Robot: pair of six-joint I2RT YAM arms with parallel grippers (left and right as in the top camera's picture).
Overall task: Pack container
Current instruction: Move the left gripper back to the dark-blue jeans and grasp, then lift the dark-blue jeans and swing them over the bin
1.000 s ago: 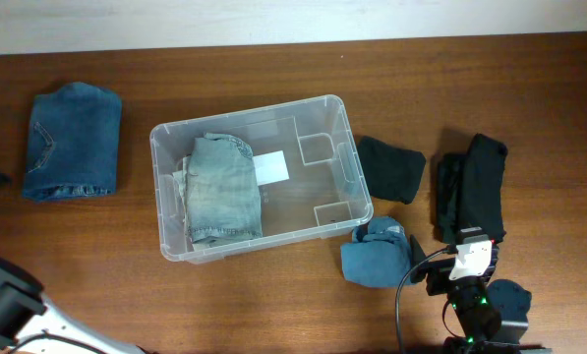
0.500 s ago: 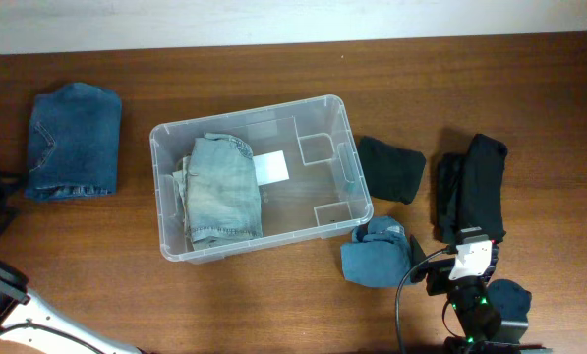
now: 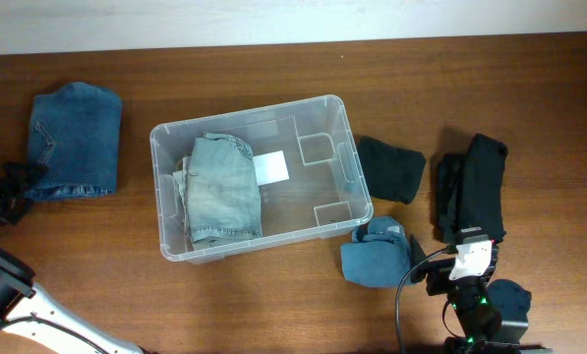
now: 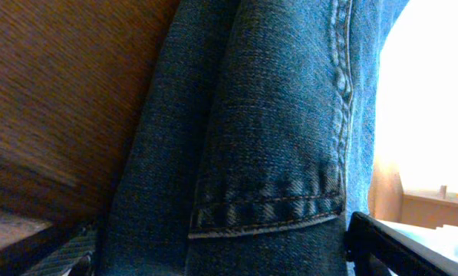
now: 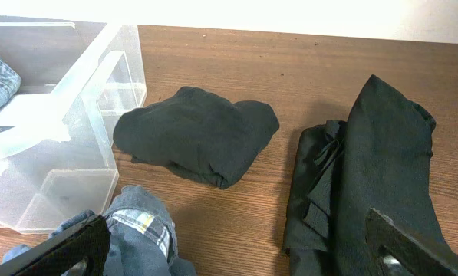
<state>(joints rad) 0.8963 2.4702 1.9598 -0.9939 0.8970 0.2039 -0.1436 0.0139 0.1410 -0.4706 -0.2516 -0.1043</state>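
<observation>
The clear plastic container [image 3: 344, 211] stands mid-table with folded light-blue jeans [image 3: 220, 187] in its left half and a white label [image 3: 271, 167] on its bottom. Its corner shows in the right wrist view [image 5: 98, 73]. Folded dark blue jeans [image 3: 73, 138] lie at far left. My left gripper [image 3: 11, 185] is at their lower left edge, open, and the dark denim [image 4: 244, 138] fills the space between its fingers [image 4: 229, 257]. My right gripper [image 3: 457, 251] is open and empty at the front right, by the lower left edge of a long black pile.
A folded black garment [image 3: 391, 168] lies right of the container. A longer black pile [image 3: 475, 187] lies further right. A blue garment with plaid lining [image 3: 376, 256] sits by the container's front right corner, another blue piece [image 3: 512, 298] by the right arm.
My left gripper has come in from the left table edge toward the dark blue jeans. The right arm and all garments have not moved.
</observation>
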